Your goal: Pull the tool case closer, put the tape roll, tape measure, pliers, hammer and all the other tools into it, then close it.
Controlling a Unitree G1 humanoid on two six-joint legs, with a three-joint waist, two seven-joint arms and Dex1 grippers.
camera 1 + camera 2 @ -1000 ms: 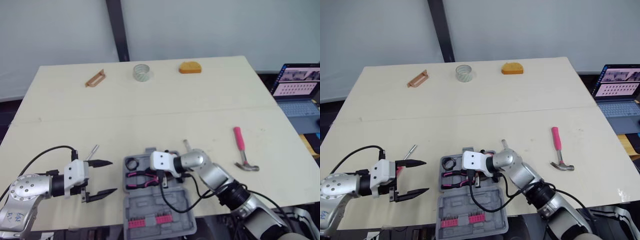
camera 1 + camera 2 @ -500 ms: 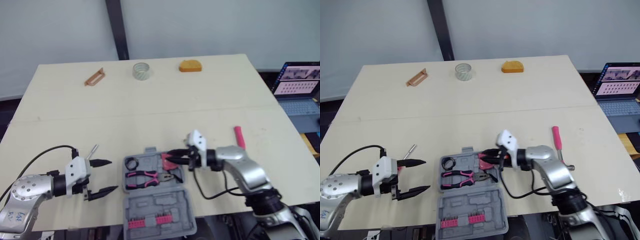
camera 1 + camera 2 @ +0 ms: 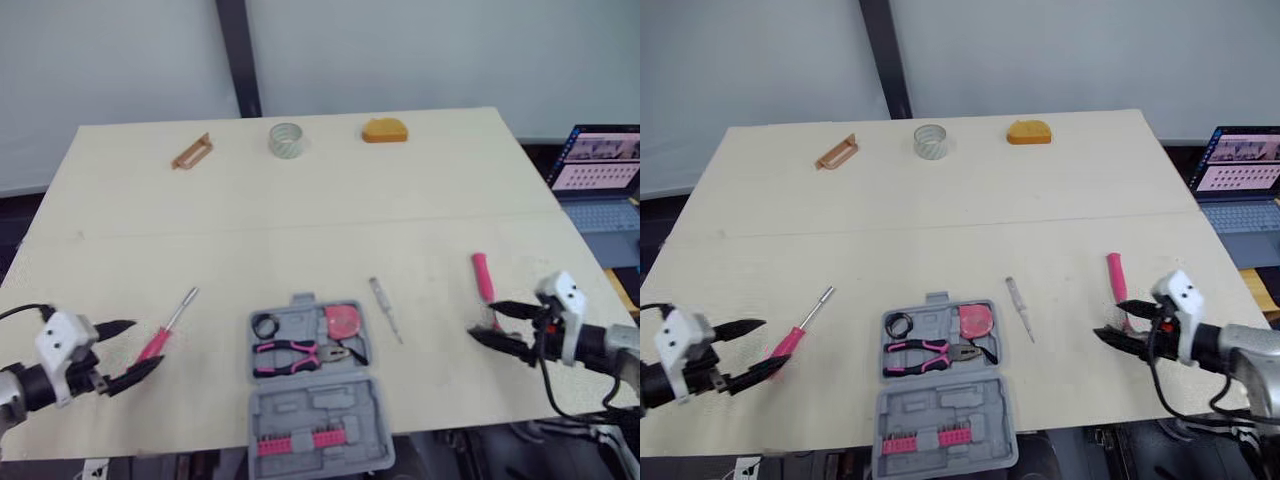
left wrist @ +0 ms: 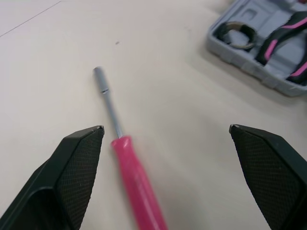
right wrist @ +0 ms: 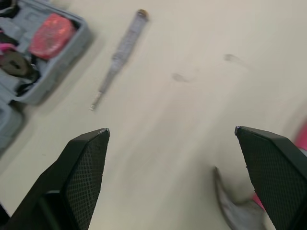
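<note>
The grey tool case lies open at the table's front middle. Pink-handled pliers, a red tape measure and a black ring lie in it. A pink-handled hammer lies at the right, and my open right gripper hovers over its head. A pink screwdriver lies front left, its handle below and beyond the open fingers of my left gripper. A slim tester screwdriver lies right of the case. The tape roll stands at the far edge.
An orange object and a brown handle-shaped tool lie at the far edge beside the tape roll. An open laptop stands off the table's right side. A row of pink bits sits in the case's near half.
My right gripper has opened and drawn back from the case to the hammer, leaving the tape measure in the case. My left gripper has slid left to the pink screwdriver.
</note>
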